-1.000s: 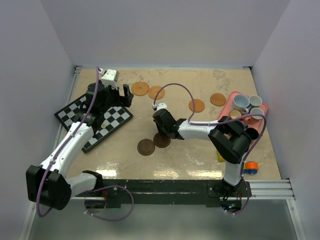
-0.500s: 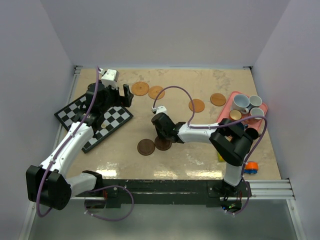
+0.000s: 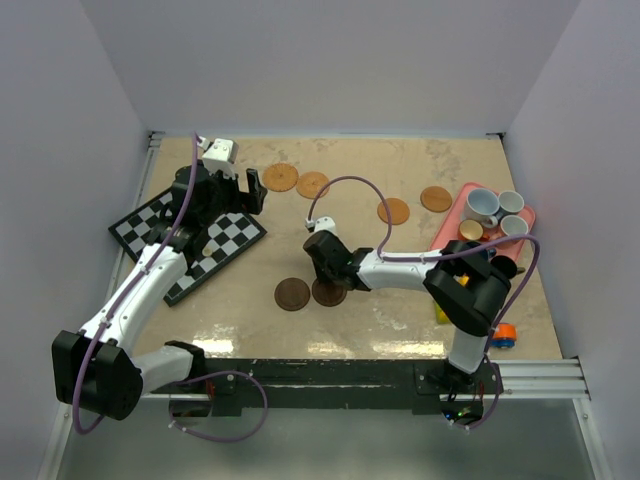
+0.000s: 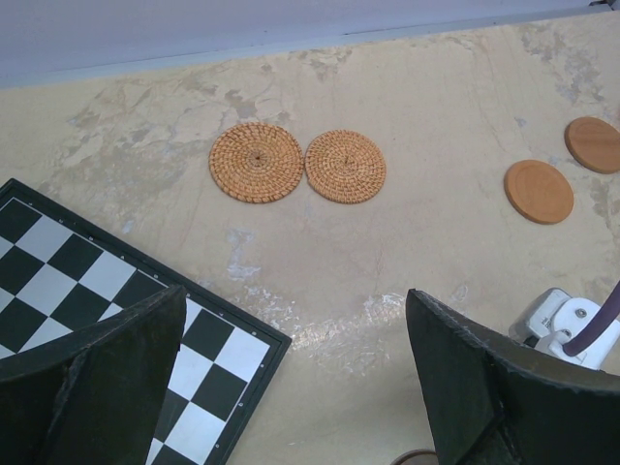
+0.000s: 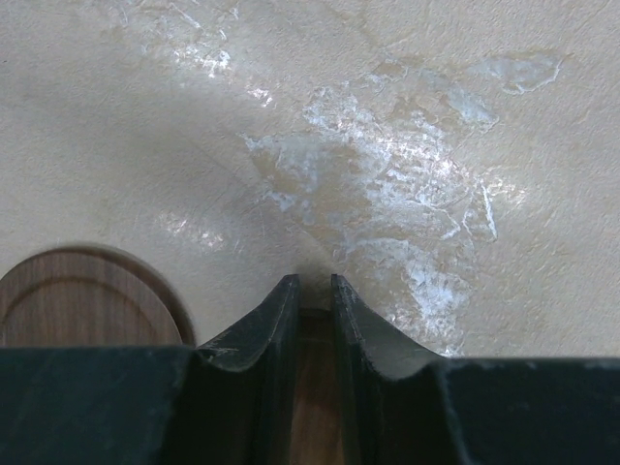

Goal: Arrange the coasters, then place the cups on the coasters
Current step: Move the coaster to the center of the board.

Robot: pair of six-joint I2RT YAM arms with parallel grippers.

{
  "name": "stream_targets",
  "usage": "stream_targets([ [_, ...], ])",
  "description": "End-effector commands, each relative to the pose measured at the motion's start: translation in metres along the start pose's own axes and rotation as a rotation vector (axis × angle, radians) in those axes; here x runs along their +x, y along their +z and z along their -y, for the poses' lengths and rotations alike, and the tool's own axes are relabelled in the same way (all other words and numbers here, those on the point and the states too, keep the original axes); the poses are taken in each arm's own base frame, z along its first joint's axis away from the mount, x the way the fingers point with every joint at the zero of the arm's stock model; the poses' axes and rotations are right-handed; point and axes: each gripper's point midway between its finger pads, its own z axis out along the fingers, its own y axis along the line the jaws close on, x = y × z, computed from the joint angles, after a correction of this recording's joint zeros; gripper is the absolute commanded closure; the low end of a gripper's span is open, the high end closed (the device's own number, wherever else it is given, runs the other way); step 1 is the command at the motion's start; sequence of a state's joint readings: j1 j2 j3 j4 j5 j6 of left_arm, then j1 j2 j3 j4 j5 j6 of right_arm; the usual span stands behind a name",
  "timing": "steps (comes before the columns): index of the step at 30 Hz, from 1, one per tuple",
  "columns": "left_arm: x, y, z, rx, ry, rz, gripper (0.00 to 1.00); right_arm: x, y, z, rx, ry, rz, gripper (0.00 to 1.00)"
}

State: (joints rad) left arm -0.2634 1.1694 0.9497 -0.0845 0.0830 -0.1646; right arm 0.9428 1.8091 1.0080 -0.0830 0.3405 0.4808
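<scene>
Two dark brown coasters sit mid-table: one lies free point(image 3: 292, 294) point(image 5: 82, 300). My right gripper point(image 3: 324, 280) point(image 5: 314, 289) is shut on the other brown coaster point(image 3: 330, 293) point(image 5: 314, 387), low over the table; its jaws hide most of the disc. Two woven orange-tan coasters point(image 3: 281, 177) point(image 3: 313, 185) point(image 4: 257, 162) point(image 4: 345, 166) lie side by side at the back. Two smooth tan coasters point(image 3: 393, 211) point(image 3: 436, 199) point(image 4: 539, 191) point(image 4: 593, 144) lie further right. Several cups point(image 3: 482, 205) point(image 3: 512, 226) stand on the pink tray point(image 3: 445, 232). My left gripper point(image 3: 250, 190) point(image 4: 295, 294) hangs open and holds nothing.
A black-and-white chequerboard point(image 3: 200, 245) point(image 4: 97, 300) lies at the left, under my left arm. A small yellow cylinder point(image 3: 441, 315) and an orange-and-blue piece point(image 3: 502, 335) sit near the front right. Walls close in the table on three sides.
My right gripper has drawn back toward the near edge with the dark brown coaster, bringing it level with the free brown one. The left arm has not moved.
</scene>
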Motion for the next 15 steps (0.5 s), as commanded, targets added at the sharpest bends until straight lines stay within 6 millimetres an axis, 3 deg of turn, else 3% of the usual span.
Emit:
stream_targets([
  [1, -0.010, 0.000, 0.007, 0.026, 0.006, 0.037, 0.00, 0.036, -0.008, 0.007, 0.014, -0.015, -0.114, 0.77],
  [6, -0.011, -0.001, 0.007, 0.026, 0.006, 0.040, 0.00, 0.018, -0.013, -0.001, -0.005, 0.007, -0.081, 0.71],
  [10, -0.010, 0.000, 0.007, 0.025, 0.006, 0.037, 0.00, -0.013, -0.025, -0.003, 0.013, 0.006, -0.021, 0.65],
  [15, -0.011, -0.001, 0.007, 0.025, 0.007, 0.040, 0.00, -0.033, -0.039, 0.019, 0.075, 0.019, 0.012, 0.64],
])
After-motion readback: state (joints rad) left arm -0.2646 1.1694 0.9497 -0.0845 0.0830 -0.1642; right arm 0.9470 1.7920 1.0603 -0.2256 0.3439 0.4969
